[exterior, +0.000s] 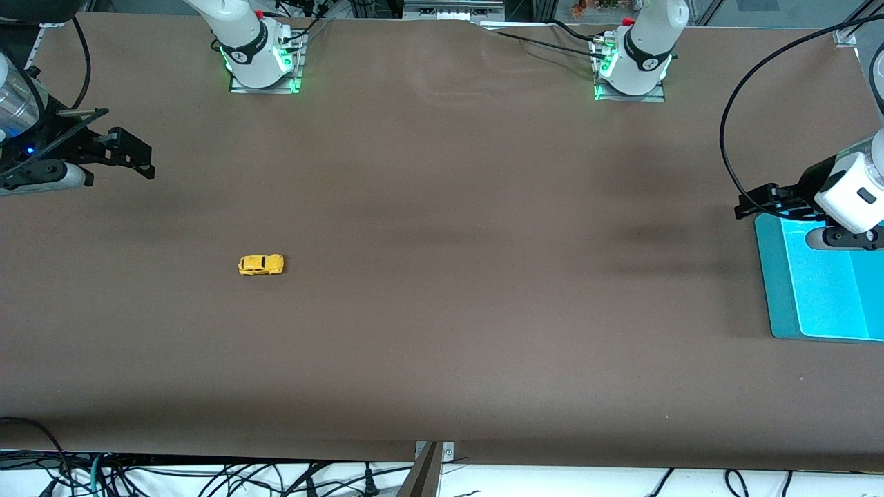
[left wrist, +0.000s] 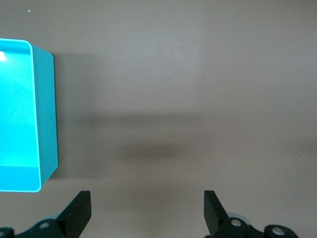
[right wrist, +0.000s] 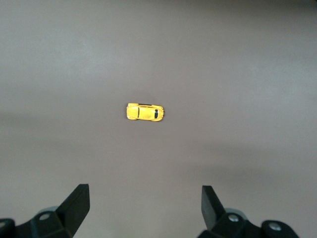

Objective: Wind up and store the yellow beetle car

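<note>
The yellow beetle car (exterior: 261, 264) stands on its wheels on the brown table, toward the right arm's end; the right wrist view shows the car (right wrist: 144, 112) from above, well away from the fingers. My right gripper (exterior: 131, 157) hangs open and empty at that end of the table, its jaws wide apart in its wrist view (right wrist: 145, 203). At the left arm's end my left gripper (exterior: 756, 203) is open and empty too, up over the edge of a teal bin (exterior: 780, 297); its wrist view (left wrist: 147, 206) has bare table between the fingers.
The teal bin (left wrist: 45, 114) is an open box with a bright cyan inside, standing at the left arm's end of the table. The two arm bases (exterior: 261, 59) (exterior: 632, 65) stand along the table's edge farthest from the front camera. Cables hang off the nearest edge.
</note>
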`<state>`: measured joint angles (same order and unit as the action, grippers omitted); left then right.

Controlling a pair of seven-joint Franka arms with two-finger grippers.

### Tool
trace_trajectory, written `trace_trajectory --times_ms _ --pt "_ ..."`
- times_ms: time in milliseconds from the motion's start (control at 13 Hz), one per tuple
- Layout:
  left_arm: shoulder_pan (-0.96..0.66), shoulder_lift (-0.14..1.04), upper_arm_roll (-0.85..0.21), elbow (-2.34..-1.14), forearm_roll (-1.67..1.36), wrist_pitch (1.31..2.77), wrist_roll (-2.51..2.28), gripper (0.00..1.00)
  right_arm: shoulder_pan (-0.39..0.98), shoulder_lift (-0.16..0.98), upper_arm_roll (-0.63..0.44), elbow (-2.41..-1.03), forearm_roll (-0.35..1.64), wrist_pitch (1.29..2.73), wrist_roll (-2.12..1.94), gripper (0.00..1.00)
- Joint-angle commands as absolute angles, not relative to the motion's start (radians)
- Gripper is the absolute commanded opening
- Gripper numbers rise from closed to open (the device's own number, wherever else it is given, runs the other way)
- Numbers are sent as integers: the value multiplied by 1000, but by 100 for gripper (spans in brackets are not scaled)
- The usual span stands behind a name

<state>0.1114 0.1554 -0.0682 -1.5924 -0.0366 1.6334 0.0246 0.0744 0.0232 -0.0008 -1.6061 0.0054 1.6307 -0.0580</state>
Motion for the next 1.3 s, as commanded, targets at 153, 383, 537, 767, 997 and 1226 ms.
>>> trace_trajectory --times_ms 153,383,537,767,997,1226 --pt "120 169 -75 -1563 -21 1621 41 100 75 6 2 -1615 -2 1624 -45 100" --pt "120 170 -75 -1563 -20 1621 41 100 84 9 5 -1612 -6 1615 -45 100" --pt "118 170 -75 -1563 -20 1621 41 100 86 9 3 -1612 -11 1611 -46 100" --pt "120 170 -75 -1563 -20 1621 41 100 84 23 5 -1612 -23 1615 -46 100" --pt "120 170 -75 -1563 -20 1621 41 100 86 21 5 -1612 -25 1614 -54 100" --pt "120 170 -75 -1563 -20 1621 41 100 86 20 5 -1614 -23 1611 -55 100"
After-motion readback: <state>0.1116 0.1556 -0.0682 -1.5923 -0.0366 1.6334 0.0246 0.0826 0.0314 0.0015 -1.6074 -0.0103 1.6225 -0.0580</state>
